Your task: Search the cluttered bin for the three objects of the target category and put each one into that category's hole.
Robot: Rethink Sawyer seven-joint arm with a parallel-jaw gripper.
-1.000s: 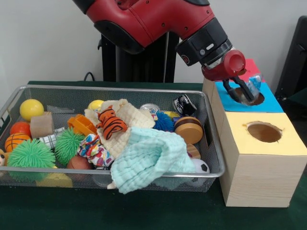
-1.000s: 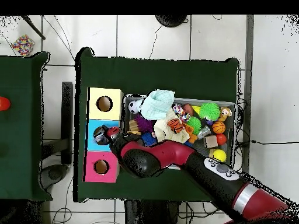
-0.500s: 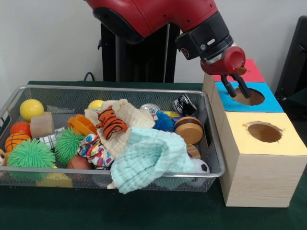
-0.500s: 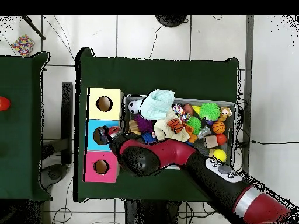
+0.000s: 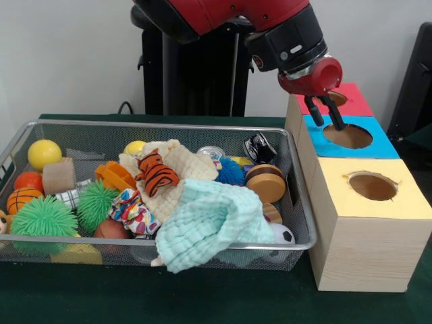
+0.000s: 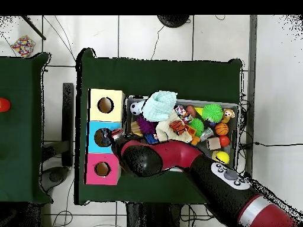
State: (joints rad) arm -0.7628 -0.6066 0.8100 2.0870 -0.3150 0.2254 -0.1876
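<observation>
Hovering over the blue hole (image 5: 347,136), the claw (image 5: 322,113) hangs released, its two dark fingers spread and nothing between them. The red arm (image 6: 177,158) reaches across the bin's corner to get there. No sentence says which category is wanted, so the next target cannot be named; any remaining candidates would be in the wire bin (image 5: 300,202), which lies toward 8 o'clock from the claw in the front view.

That direction is what the coming move turns on: the claw must swing back over the bin's right rim. Nearest along that path are the small black toy car (image 5: 259,146) and the round wooden disc (image 5: 265,182), just inside the rim. Farther on, the mint cloth (image 5: 210,226) covers part of the heap and may hide things. The tiger toy (image 5: 157,172) lies on a cream cloth (image 5: 177,165) at mid-bin.
</observation>
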